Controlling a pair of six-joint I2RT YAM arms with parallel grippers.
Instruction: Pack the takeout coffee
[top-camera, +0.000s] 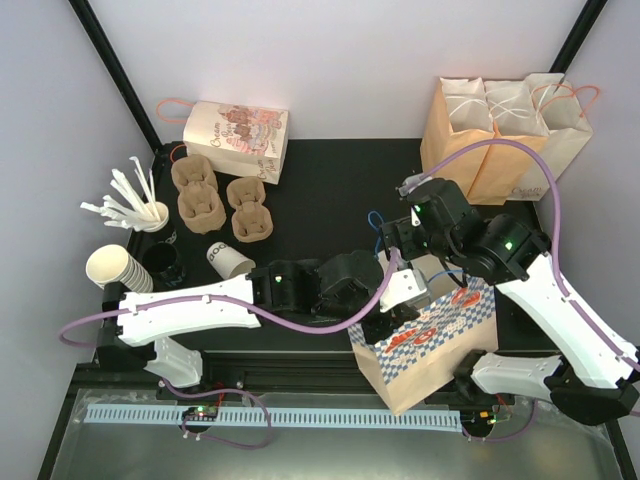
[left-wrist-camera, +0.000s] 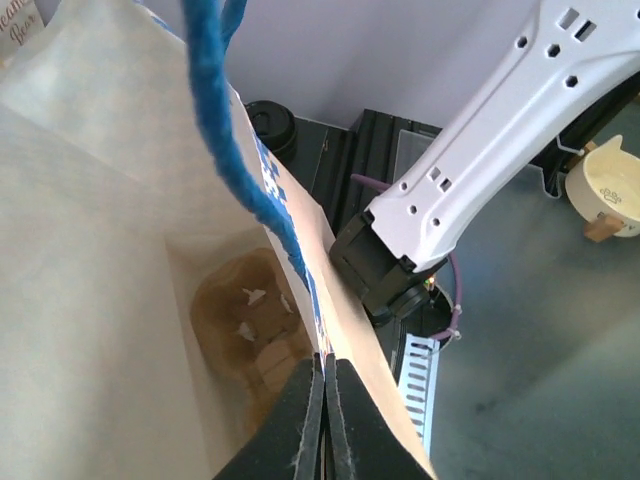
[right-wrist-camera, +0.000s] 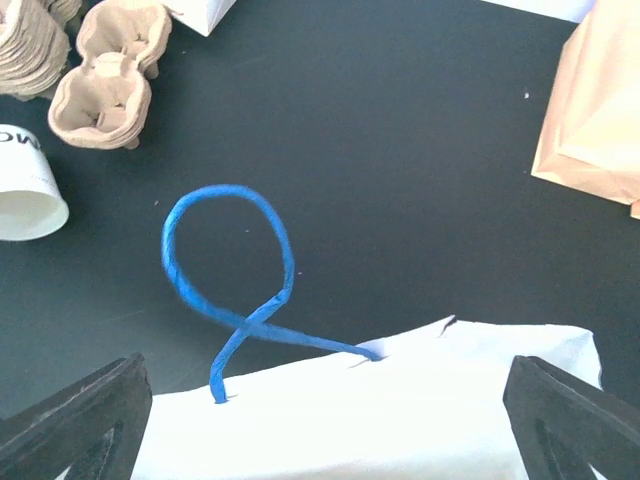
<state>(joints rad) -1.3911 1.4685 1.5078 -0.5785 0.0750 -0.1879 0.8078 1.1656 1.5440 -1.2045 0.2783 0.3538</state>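
Top view: step in hand looks like bag prep, not cup loading yet. Left tool (top-camera: 385, 322) sits at the near-left rim of the blue-checked bag (top-camera: 440, 345) at the desk's (top-camera: 330, 170) near edge; right tool (top-camera: 415, 235) hangs over the bag's far side. A printed cup (top-camera: 230, 261) lies on its side at left-centre, no lid on it; a black lid (top-camera: 160, 262) sits just left of it, beside a stack of plain cups (top-camera: 112, 268). Carriers (top-camera: 222, 200) cluster behind. Black desk, white walls, peach bags (top-camera: 505, 130) far right.

Left wrist: left tool (left-wrist-camera: 322, 420) clenched on the bag wall (left-wrist-camera: 345, 340), pinching the rim. A brown carrier (left-wrist-camera: 250, 330) lies at the bag bottom; no coffee inside.

Right wrist: right tool (right-wrist-camera: 320, 420) released, fingers spread wide, nothing between them; blue handle loop (right-wrist-camera: 228, 275) stands above the white rim.

Next, probably: hold bag open w/ left, fetch a lidded cup w/ right; needs clearing the handle.
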